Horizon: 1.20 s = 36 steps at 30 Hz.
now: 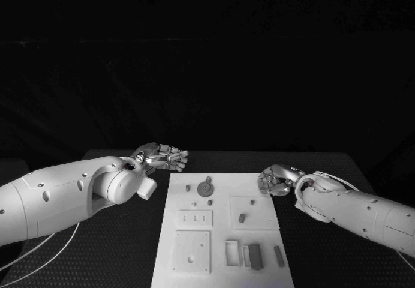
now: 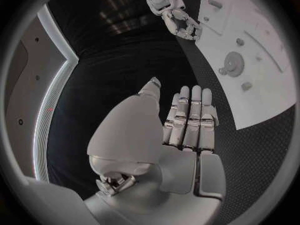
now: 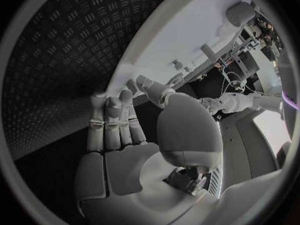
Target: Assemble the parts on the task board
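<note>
While both hands hold nothing, the left hand [image 1: 164,157] hovers beside the board's [image 1: 259,264] far-left corner, fingers straight and together. Right hand [image 1: 277,179] sits at its far-right edge, fingers likewise together.

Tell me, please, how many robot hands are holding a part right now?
0. The left hand hovers off the task board's far left corner; the right hand sits at its right edge. Both look empty.
</note>
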Each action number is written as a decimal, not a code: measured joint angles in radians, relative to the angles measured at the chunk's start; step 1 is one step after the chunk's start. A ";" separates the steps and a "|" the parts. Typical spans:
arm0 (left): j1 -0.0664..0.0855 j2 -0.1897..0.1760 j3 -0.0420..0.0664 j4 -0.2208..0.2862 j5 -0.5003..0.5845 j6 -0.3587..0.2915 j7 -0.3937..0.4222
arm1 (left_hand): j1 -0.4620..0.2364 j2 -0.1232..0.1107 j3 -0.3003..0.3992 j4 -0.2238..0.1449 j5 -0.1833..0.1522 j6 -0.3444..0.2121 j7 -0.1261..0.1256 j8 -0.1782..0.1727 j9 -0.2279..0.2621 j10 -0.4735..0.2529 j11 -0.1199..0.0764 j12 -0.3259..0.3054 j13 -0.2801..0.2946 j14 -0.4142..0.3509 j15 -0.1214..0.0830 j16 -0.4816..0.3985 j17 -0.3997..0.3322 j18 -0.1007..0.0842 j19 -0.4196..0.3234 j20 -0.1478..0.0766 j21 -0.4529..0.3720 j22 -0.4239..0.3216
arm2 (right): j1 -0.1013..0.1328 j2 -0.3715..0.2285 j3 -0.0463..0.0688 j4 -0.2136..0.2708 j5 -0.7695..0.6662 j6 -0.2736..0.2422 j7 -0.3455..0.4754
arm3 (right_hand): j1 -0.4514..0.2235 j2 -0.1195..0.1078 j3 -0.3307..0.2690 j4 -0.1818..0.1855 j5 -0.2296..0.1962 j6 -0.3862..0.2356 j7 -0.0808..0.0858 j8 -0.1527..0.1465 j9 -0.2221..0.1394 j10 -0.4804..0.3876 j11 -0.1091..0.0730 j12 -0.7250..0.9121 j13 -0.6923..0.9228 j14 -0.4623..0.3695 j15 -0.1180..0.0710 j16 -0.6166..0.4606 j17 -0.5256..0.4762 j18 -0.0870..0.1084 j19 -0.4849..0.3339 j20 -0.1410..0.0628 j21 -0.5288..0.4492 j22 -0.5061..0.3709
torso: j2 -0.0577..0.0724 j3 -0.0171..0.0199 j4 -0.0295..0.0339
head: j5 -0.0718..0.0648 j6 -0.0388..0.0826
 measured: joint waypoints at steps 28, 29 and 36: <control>0.000 -0.001 0.000 0.003 -0.005 0.008 -0.004 | 0.000 0.000 0.000 0.000 0.000 0.003 0.003 0.000 0.001 0.002 0.002 0.000 0.000 0.000 0.000 0.000 0.004 0.000 0.000 0.000 0.000 0.000 | -0.006 0.005 0.000 -0.001 -0.018 -0.009 -0.004 | 0.014 0.039 0.088 0.002 -0.001 0.081 -0.041 0.055 0.021 0.032 -0.032 0.004 -0.006 0.016 -0.031 0.015 0.002 0.006 0.018 -0.014 0.019 0.000 | 0.000 0.0002 0.0000 | 0.001 -0.008; 0.000 -0.001 0.000 0.003 -0.007 0.008 -0.004 | 0.000 0.000 0.000 0.000 0.000 0.006 0.006 0.000 0.002 0.005 0.005 0.000 0.000 0.000 0.000 0.000 0.006 0.000 0.000 0.000 0.000 0.000 | -0.006 0.004 0.000 0.001 -0.019 -0.011 -0.004 | 0.015 0.040 0.090 0.000 -0.001 0.081 -0.041 0.055 0.021 0.032 -0.032 0.008 -0.006 0.017 -0.033 0.015 0.002 0.006 0.018 -0.014 0.021 0.000 | -0.001 0.0001 0.0000 | 0.001 -0.008; 0.000 0.001 0.000 0.006 -0.041 0.008 -0.017 | -0.009 0.009 -0.006 0.000 0.000 0.071 0.012 0.026 0.020 0.083 -0.003 0.032 0.021 0.054 -0.009 0.030 0.029 0.000 0.011 -0.004 0.000 0.000 | -0.001 -0.010 -0.001 0.032 -0.031 -0.019 -0.014 | 0.016 0.043 0.093 -0.003 -0.001 0.084 -0.044 0.056 0.021 0.036 -0.036 0.008 -0.008 0.019 -0.034 0.015 0.002 0.005 0.021 -0.018 0.022 0.000 | -0.001 -0.0004 -0.0013 | 0.000 -0.007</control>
